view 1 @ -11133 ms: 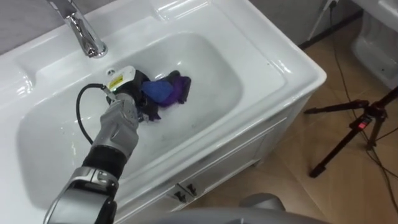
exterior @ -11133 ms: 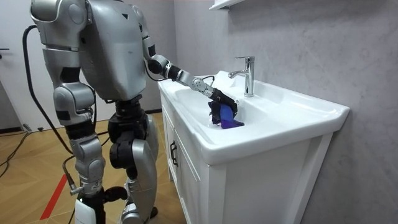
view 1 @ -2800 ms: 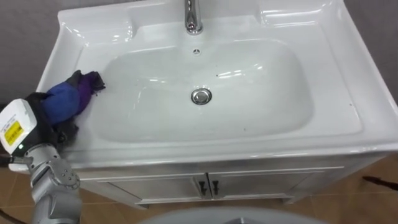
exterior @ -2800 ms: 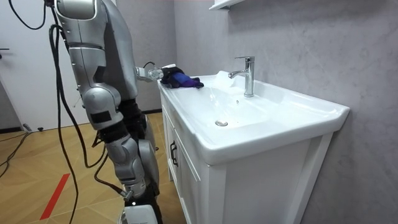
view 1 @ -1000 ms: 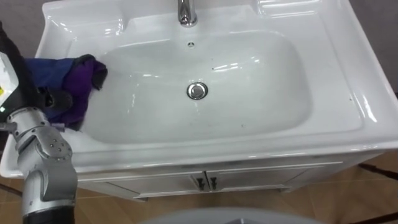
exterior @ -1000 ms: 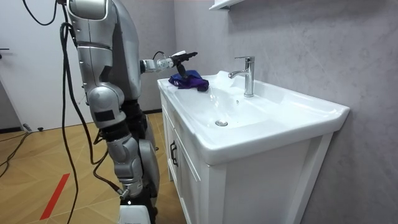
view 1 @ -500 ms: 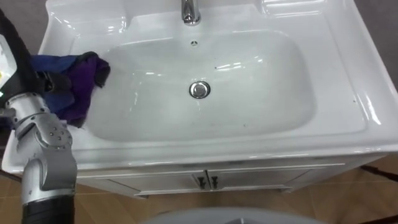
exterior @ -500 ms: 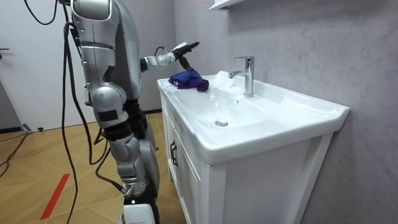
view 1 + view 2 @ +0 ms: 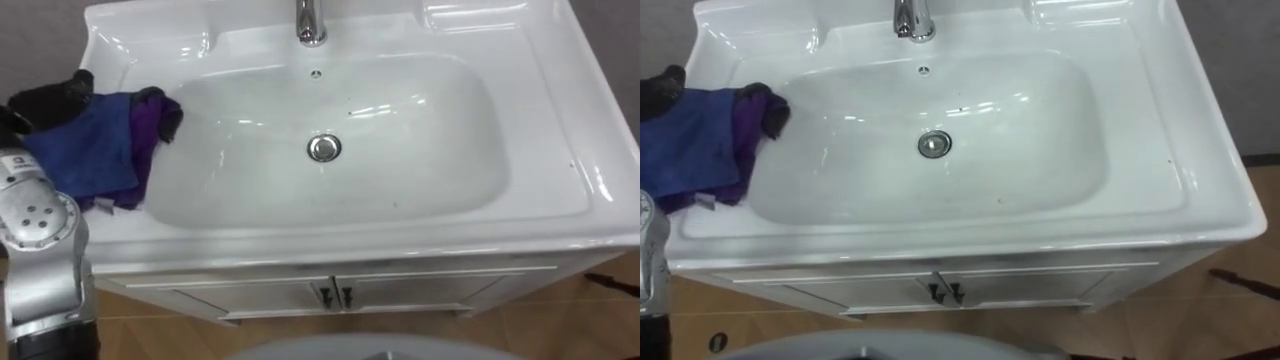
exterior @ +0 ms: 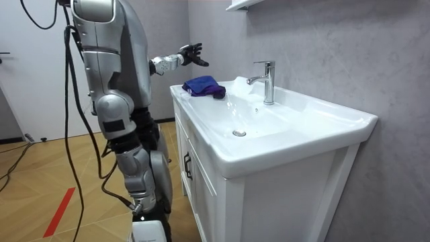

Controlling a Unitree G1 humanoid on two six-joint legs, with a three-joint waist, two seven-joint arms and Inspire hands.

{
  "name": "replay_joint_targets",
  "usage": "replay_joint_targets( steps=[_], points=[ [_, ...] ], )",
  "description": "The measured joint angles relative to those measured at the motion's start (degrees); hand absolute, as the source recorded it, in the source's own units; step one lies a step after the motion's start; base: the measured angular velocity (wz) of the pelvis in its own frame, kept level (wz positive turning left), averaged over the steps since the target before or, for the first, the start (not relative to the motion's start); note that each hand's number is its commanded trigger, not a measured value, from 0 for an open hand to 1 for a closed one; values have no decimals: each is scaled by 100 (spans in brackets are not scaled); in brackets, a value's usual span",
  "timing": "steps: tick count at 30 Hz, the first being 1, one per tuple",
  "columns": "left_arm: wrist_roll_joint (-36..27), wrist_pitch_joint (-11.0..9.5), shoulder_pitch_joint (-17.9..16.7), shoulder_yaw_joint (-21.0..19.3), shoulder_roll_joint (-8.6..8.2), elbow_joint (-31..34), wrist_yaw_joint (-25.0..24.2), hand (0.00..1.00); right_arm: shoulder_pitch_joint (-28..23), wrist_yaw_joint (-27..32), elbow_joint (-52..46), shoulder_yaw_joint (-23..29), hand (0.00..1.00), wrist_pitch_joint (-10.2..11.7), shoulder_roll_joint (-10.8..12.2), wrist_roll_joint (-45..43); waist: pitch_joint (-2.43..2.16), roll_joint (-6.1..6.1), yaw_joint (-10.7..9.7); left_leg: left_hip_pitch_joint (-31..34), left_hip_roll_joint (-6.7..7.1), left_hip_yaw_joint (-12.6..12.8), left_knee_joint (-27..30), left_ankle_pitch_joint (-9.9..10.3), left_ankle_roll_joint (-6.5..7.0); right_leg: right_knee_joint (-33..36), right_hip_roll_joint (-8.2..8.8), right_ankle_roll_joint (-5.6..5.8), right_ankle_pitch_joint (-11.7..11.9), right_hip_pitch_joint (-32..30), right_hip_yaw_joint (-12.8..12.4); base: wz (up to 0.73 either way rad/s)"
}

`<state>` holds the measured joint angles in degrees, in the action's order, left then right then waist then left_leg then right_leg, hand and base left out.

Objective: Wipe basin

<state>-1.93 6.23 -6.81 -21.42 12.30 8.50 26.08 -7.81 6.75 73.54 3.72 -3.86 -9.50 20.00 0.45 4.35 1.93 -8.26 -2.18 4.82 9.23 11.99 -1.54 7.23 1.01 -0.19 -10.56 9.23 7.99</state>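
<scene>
The white basin [image 9: 470, 215] lies below me, with its drain [image 9: 323, 148] in the middle and a chrome faucet [image 9: 311, 22] at the back. A blue and purple cloth [image 9: 95, 150] lies crumpled on the basin's left rim, one corner hanging into the bowl. My left hand [image 9: 45, 97] hovers over the cloth's far left edge, fingers straight and holding nothing. In the room view the left hand [image 10: 191, 54] is raised well above the cloth [image 10: 203, 85], apart from it. I stand at the cabinet's left end.
The basin sits on a white cabinet whose two doors meet at dark handles [image 9: 332, 295]. A grey wall runs behind the faucet [image 10: 267, 81], with a white shelf [image 10: 245, 4] above. Wooden floor [image 10: 40, 175] lies behind me.
My left hand has lifted off the cloth and risen above the basin's left end. The cloth stays on the rim, now uncovered.
</scene>
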Motion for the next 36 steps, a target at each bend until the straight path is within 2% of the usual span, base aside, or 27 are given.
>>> replay_joint_targets(
  steps=[5, 8, 10, 13, 18, 21, 23, 24, 27, 29, 30, 32, 34, 36],
  points=[
    [-447, -5, -35, -397, 0, 7, 262, 0, -16, -11, -7, 7, 0, 3, -25, 18, -23, 38, 60, -8, -1, -10, 22, 0, 0, 47, 1, -1, -3, -7, -10, 0],
    [-534, -80, -37, -748, -1, 105, 639, 0, -61, -27, -6, 108, 0, 5, -29, -10, -43, 56, 166, 17, -2, -14, 33, 0, 0, 45, 0, -1, -6, -29, -10, 0],
    [-631, -301, -42, -1039, -3, 154, 1054, 0, -94, 18, -17, 159, 0, 14, -31, -18, -73, 69, 262, 20, 3, -24, 32, 0, 0, 45, 4, 2, -8, -31, -1, 0],
    [-657, -507, -50, -1484, -4, 161, 1535, 0, -122, 41, -28, 200, 0, 27, -32, -18, -86, 69, 365, 17, 4, -31, 30, -1, 0, 45, 6, 1, -10, -30, 5, 0],
    [-1029, -642, -83, -1884, -7, 158, 2149, 0, -164, 56, -115, 200, 0, 21, -20, -14, -103, 22, 508, 18, 12, -60, 30, 0, 0, 43, 12, 2, -11, -17, 34, 2],
    [-1584, -717, -313, -1914, -7, 101, 2350, 0, -190, 10, -320, 201, 0, 23, -23, -18, -114, -6, 515, 34, 47, -126, 33, -7, 11, 46, 45, 18, -25, -7, 96, 10],
    [-1874, -773, -442, -1914, -7, -99, 2426, 0, -260, -1, -440, 202, 0, 25, -20, -18, -109, -9, 527, 33, 73, -164, 30, -15, 24, 56, 68, 30, -32, 2, 117, 8],
    [-2076, -832, -500, -1912, -7, -339, 2476, 0, -295, 1, -480, 201, 0, 27, -16, 12, -90, -17, 537, 30, 88, -182, 25, -19, 32, 64, 86, 43, -40, 5, 134, 5],
    [-2968, -887, -693, -1887, -27, -925, 2606, 0, -305, 6, -490, 202, 0, 6, -11, 46, -94, -17, 603, 51, 103, -178, 25, -19, 34, 65, 115, 64, -53, -28, 162, 3],
    [-3317, -918, -768, -1859, -86, -1460, 2636, 0, -329, 3, -508, 203, 0, 4, -17, 42, -89, -35, 591, 64, 115, -186, 25, -18, 36, 63, 122, 78, -72, -28, 170, 7],
    [-3558, -919, -806, -1824, -118, -1826, 2706, 0, -349, -2, -531, 203, 0, 2, -6, 14, -105, -21, 596, 64, 118, -204, 24, -14, 42, 67, 123, 79, -83, -27, 174, 5],
    [-3837, -939, -898, -1805, -220, -2335, 2755, 0, -363, -10, -629, 205, 0, -45, 9, -137, -106, -58, 597, 66, 118, -225, 18, -13, 43, 70, 123, 77, -85, -28, 185, 0],
    [-4056, -998, -1069, -1483, -310, -3010, 2750, 0, -358, -34, -651, 201, 0, -71, 12, -205, -116, -84, 589, 58, 119, -223, 17, -13, 43, 98, 123, 77, -84, -13, 189, 0],
    [-4154, -1006, -1161, -1306, -427, -3388, 2726, 0, -366, -39, -637, 227, 0, -100, 19, -231, -122, -104, 601, 57, 119, -221, 17, -13, 43, 94, 123, 76, -84, -10, 189, 0]
  ],
)
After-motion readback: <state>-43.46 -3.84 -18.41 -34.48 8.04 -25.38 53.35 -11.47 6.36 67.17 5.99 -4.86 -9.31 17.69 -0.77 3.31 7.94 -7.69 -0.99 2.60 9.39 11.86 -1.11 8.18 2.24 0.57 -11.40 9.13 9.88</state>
